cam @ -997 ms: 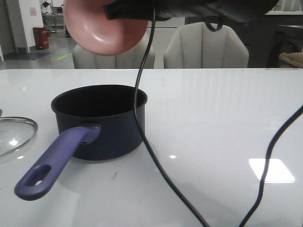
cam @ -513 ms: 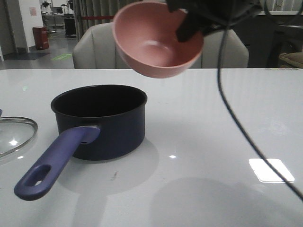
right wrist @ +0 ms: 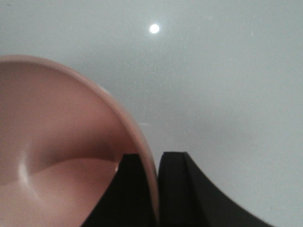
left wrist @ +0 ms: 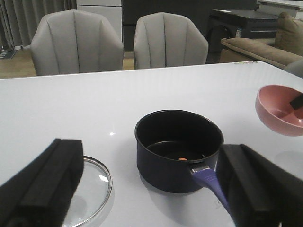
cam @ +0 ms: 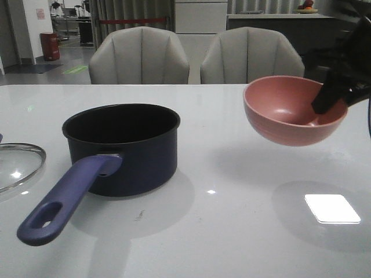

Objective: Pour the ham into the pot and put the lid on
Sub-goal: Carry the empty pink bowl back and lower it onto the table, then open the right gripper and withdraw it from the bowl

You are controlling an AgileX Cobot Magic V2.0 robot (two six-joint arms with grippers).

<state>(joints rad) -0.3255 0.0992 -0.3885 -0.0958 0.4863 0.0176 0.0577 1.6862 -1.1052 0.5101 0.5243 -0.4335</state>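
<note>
Half the job looks done to us: the white table (cam: 243, 231) carries the navy pot (cam: 124, 150), and our left wrist view shows one orange ham piece (left wrist: 182, 159) on its black floor; a second we cannot make out. Our right gripper (right wrist: 150, 189) pinches the rim of the empty pink bowl (cam: 293, 110), held above the table. Still left: the glass lid (left wrist: 92, 182), flat beside the pot, under our left gripper (left wrist: 151, 189), spread wide.
</note>
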